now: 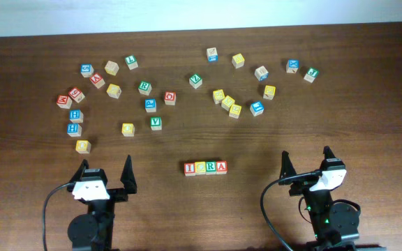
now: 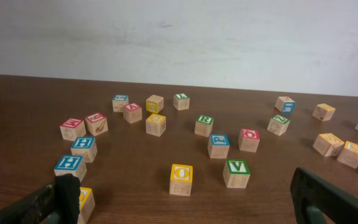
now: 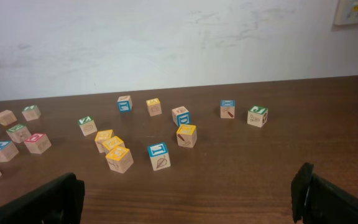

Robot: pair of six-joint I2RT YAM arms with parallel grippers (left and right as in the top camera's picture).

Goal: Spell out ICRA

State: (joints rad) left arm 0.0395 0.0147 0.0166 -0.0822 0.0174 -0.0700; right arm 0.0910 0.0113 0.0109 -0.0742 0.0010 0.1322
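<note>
Since the overhead cam takes in the whole bench [image 1: 368,90], we start there: the ICRA row [image 1: 205,167], four blocks touching side by side, reads I-C-R-A near the front edge, centre, betw. the two arms. Both the left end effector [image 1: 105,176] and the right end effector [image 1: 307,164] sit at the front, each w/ fingers spread apart, holding nothing, well apart from the row. Other loose blocks [image 1: 144,87] are scattered over the far half. Left wrist cam: we see its fingers [image 2: 67,196] wide at the bottom corners; a yellow O block [image 2: 181,179] and a green V block [image 2: 236,173] lie ahead, not touching. Right wrist cam: fingers likewise wide; a blue-topped block [image 3: 159,155] stands near three yellow-topped blocks [image 3: 119,158].
</note>
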